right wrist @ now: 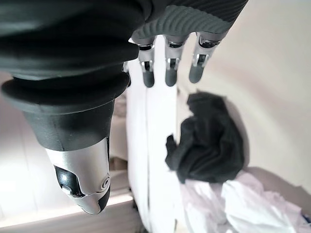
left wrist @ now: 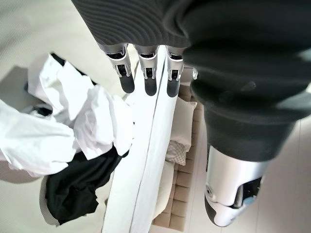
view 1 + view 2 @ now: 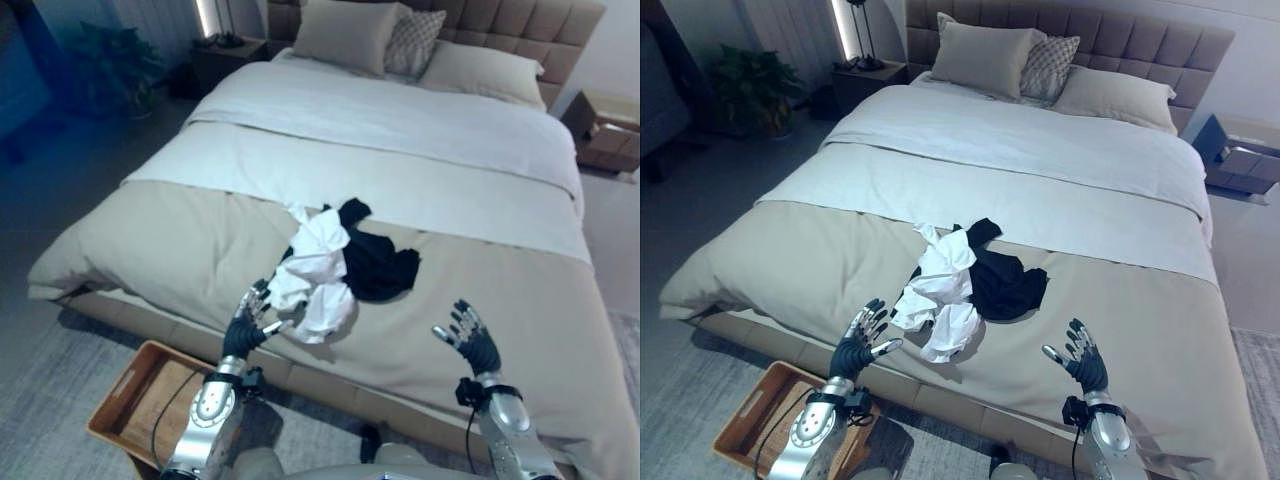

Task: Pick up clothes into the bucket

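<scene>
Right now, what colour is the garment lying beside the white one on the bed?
Black. The black garment shows best in the right eye view, touching the white garment.

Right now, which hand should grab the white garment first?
Probably the left hand: open, beside the white garment, basket on its side. The right hand, also open, sits farther off.

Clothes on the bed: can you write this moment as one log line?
left hand: open, by white cloth | right hand: open, empty | black cloth: on bed | crate: on floor
</scene>
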Available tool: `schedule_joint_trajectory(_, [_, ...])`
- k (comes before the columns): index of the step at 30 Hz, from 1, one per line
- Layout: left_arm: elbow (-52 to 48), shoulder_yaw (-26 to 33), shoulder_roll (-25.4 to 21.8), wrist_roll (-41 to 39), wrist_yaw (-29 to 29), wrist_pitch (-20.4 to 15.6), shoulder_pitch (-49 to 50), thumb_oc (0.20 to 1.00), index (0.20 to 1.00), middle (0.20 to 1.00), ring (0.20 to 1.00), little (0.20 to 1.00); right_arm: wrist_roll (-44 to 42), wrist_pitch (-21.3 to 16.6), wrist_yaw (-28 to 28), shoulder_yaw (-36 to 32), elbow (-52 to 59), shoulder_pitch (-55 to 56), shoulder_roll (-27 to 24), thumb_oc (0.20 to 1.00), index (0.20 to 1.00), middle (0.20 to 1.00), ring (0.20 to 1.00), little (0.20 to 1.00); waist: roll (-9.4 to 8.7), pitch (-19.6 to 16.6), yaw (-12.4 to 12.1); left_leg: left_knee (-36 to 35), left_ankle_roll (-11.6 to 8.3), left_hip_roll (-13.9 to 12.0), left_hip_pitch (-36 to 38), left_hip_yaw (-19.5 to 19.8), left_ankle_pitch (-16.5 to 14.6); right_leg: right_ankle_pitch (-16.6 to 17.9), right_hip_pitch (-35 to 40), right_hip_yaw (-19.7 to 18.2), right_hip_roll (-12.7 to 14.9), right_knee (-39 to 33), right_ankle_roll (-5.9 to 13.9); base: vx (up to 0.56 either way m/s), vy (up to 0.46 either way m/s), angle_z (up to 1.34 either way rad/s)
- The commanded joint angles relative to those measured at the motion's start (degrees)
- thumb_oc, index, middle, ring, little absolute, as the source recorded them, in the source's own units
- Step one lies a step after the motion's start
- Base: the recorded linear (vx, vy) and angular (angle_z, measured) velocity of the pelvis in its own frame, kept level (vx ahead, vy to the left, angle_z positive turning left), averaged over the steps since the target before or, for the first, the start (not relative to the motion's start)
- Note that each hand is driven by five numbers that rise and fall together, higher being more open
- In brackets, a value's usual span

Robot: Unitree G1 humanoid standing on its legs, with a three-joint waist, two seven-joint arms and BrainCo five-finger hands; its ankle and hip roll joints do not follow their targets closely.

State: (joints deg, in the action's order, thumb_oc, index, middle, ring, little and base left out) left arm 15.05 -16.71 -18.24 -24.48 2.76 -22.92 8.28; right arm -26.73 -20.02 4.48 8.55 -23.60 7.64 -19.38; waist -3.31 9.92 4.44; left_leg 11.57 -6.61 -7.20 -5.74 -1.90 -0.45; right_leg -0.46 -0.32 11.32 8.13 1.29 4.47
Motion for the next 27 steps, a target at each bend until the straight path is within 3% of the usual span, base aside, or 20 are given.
schedule_joint_trajectory(1, [-6.4,2.11,-3.13,0.09,-0.99,-2.69,1.72,1.0,1.0,1.0,1.0,1.0,0.17,-3.0,-0.38,-0.37,3.51,-1.66,-0.39,1.0,1.0,1.0,1.0,1.0,-0.35,-0.74,-0.31,-2.45,3.88,1.58,-0.27,-2.18,-0.31,3.8,-3.17,-4.16,4.76,11.73,5.7,-0.01,0.147,-0.42])
schedule_joint_trajectory(3, [-7.83,1.67,-5.67,2.14,-1.31,-3.29,1.07,1.0,1.0,1.0,1.0,1.0,1.35,-3.05,-0.26,1.2,3.87,-3.51,0.08,1.0,1.0,1.0,1.0,1.0,-0.25,1.79,0.2,-3.96,6.17,3.3,1.23,-4.23,-0.94,7.7,-9.71,-5.64,6.44,19.52,6.19,-0.02,0.206,-0.6])
schedule_joint_trajectory(4, [-8.16,1.89,-6.17,2.22,-1.12,-3.51,1.05,1.0,1.0,1.0,1.0,1.0,1.65,-3.05,-0.12,1.61,3.98,-3.96,0.1,1.0,1.0,1.0,1.0,1.0,-0.24,2.19,0.13,-4.54,6.22,3.38,1.35,-4.36,-0.94,7.8,-10.97,-5.23,7.03,19.02,6.18,-0.01,0.077,-0.43])
schedule_joint_trajectory(8, [-9.0,1.94,-7.87,1.02,-0.67,-4.44,-0.28,1.0,1.0,1.0,1.0,1.0,1.86,-3.69,0.53,2.54,5.22,-6.69,-1.06,1.0,1.0,1.0,1.0,1.0,-0.76,3.97,0.91,-5.48,4.8,2.75,-0.75,-3.46,-0.8,8.68,-14.18,-4.9,7.93,9.37,6.35,-0.03,-0.087,-0.1])
schedule_joint_trajectory(9, [-8.8,1.83,-8.51,1.17,-0.11,-4.67,-0.73,1.0,1.0,1.0,1.0,1.0,2.59,-3.64,1.44,3.65,5.76,-8.92,-1.77,1.0,1.0,1.0,1.0,1.0,-1.38,4.73,0.13,-5.27,4.05,2.17,-3.17,-3.41,-0.11,9.13,-14.45,-3.09,8.61,6.72,6.61,-0.04,-0.111,0.2])
schedule_joint_trajectory(13, [-8.04,0.07,-8.31,0.72,1.44,-5.09,-3.03,1.0,1.0,1.0,1.0,1.0,7.32,-3.65,6.24,4.94,4.36,-15.85,-3.81,1.0,1.0,1.0,1.0,1.0,-0.84,5.95,-1.32,-6.87,2.64,1.32,-8.43,-2.48,2.82,10.12,-16.43,-0.14,7.94,3.22,6.88,-0.07,-0.109,0.26])
schedule_joint_trajectory(20, [-8.34,-1.03,-8.13,-0.93,2.98,-5.47,-6.06,1.0,1.0,1.0,1.0,1.0,12.68,-3.25,14.52,5.18,-0.8,-28.64,-6.37,1.0,1.0,1.0,1.0,1.0,1.35,7.42,-2.83,-9.72,0.88,-0.05,-14.48,-2.1,6.15,10.77,-22.65,1.68,7.5,2.98,7.07,-0.05,-0.075,0.08])
schedule_joint_trajectory(27, [-7.38,-1.94,-7.8,-1.43,5.1,-5.27,-9.82,1.0,1.0,1.0,1.0,1.0,23.78,1.79,19.94,12.17,-12.88,-51.3,-16.73,1.0,1.0,1.0,1.0,1.0,2.66,10.64,-5.05,-10.12,-0.17,-1.1,-20.66,-2.12,7.51,10.62,-30.82,1.51,7.29,5.85,7.04,-0.05,-0.032,-0.03])
